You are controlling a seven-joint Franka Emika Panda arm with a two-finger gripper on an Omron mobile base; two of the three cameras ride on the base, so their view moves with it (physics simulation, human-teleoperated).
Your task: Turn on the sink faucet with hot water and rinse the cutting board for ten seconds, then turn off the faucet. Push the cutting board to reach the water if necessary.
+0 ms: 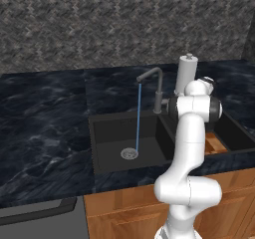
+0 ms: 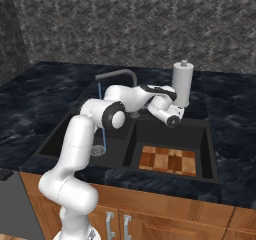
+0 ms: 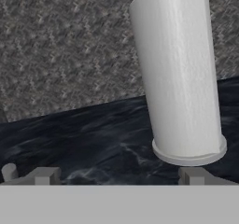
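Right base view: water [image 2: 103, 126] is seen running from the faucet [image 2: 120, 74] into the left basin of the sink [image 2: 210, 149], while the cutting board [image 2: 168, 160] lies flat in the right basin, long axis 3-to-9 o'clock, well clear of the stream. The gripper [image 3: 119, 174], jaws parted and nothing held, is pointed at the white paper towel roll [image 3: 179, 73] on the dark marbled countertop [image 3: 84, 129]; the board is judged to sit below it toward 6 o'clock, stream at 9 o'clock from the board. Either a push of the board or a spout swing toward 3 o'clock is likely needed, with the basin divider in the way; grey patterned backsplash [image 2: 150, 24] and wooden cabinet fronts [image 2: 165, 214] bound the work area.
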